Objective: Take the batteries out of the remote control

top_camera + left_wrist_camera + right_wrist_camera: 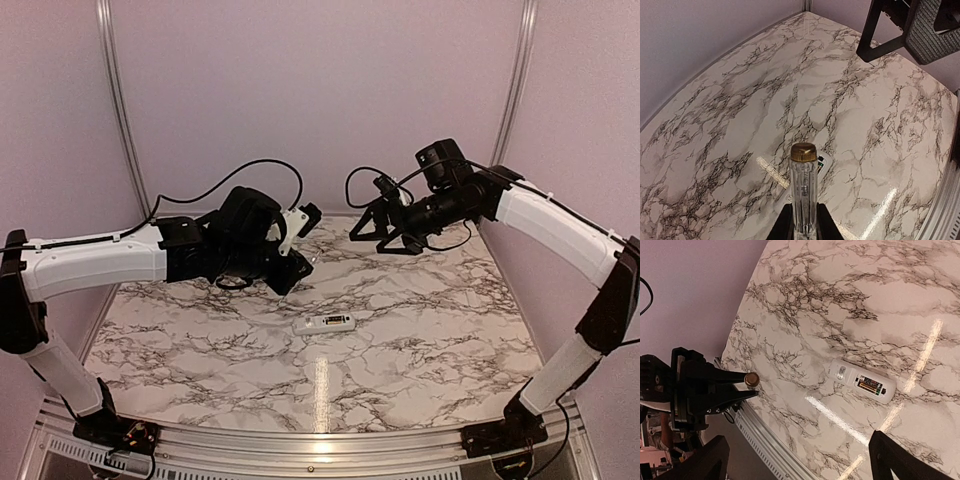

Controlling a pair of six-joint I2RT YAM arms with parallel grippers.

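Left tool (804, 221) is pinching a clear rod (803, 192) with a brass cap (804, 151). Fingers are pressed against the rod's sides, and the cap end points away from the wrist. Right tool (385, 235) is spread wide with nothing between its fingers. Both hang in the air above the worktop (200, 340), well apart from each other.

Remote control (860, 381): slim white bar with rounded ends, lying flat on the marble-pattern worktop. It sits near the middle, between the two arms, and neither tool touches it. The upward face has an open dark bay with the batteries (870, 385) sitting in it, showing brownish-gold and dark. There's a small pale patch on the same face near the other end. From the left wrist camera the rod hides most of the remote, so only one corner with the bay shows.

Count:
- arms: two
- tools: two
- remote: one
- rod: one
- batteries: too small to tell whether it's one cell or two
- nothing lying loose on the worktop besides the remote
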